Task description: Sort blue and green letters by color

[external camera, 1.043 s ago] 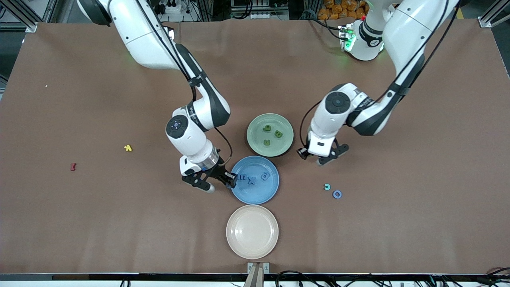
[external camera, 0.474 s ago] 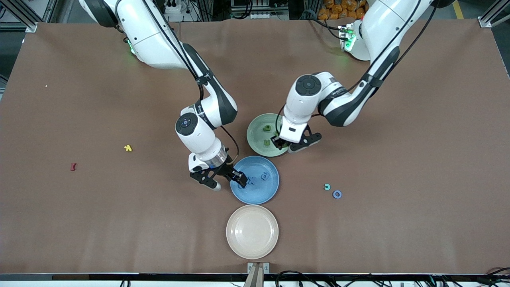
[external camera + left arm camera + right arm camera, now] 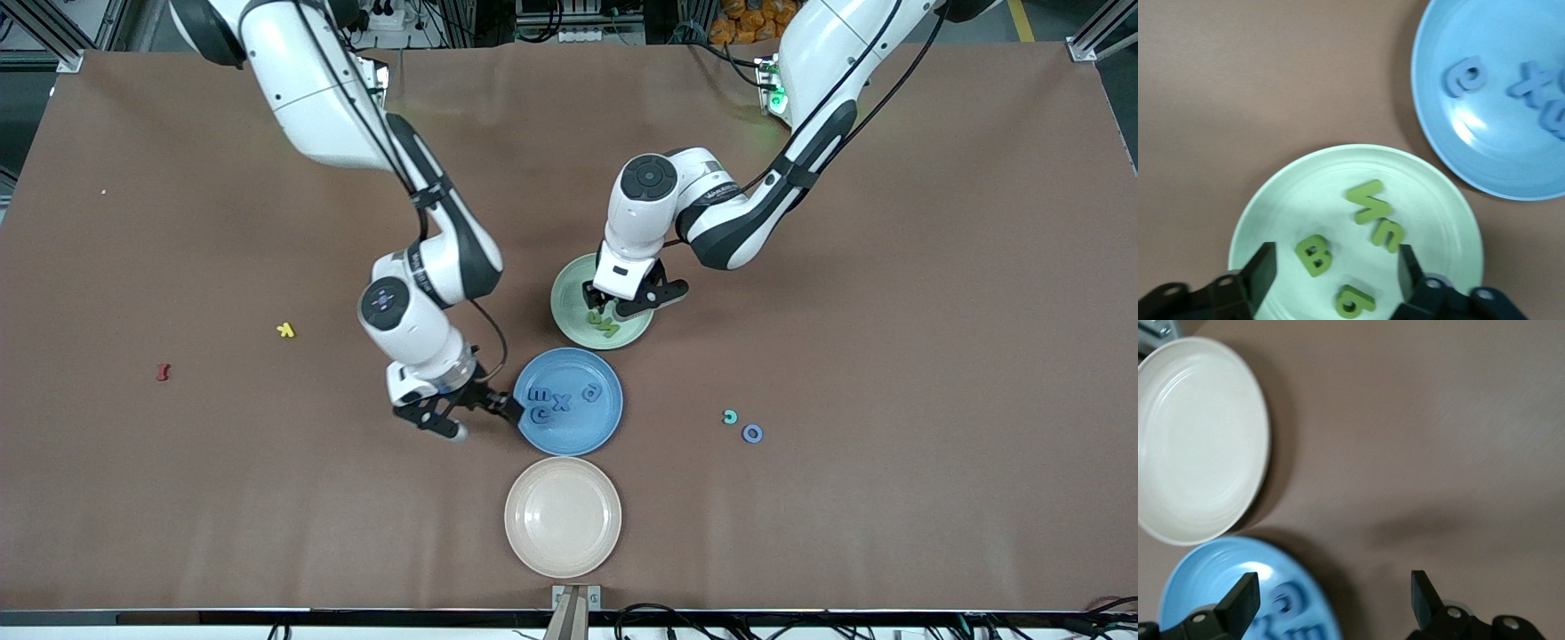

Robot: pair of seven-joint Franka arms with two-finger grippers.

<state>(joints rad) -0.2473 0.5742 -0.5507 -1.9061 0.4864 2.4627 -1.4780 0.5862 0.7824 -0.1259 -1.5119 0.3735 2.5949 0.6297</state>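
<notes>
We're hovering both claws wide, empty: left gripper (image 3: 622, 309) over green plate (image 3: 569, 277), right gripper (image 3: 471, 416) risking clipping blue plate (image 3: 597, 428).

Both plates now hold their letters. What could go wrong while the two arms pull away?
1. The left gripper hangs open just over the green plate, straddling the green letters; a low retreat might knock one out.
2. The right gripper sits open at the blue plate rim, so sideways motion might nudge the plate and shift the blue letters.
</notes>
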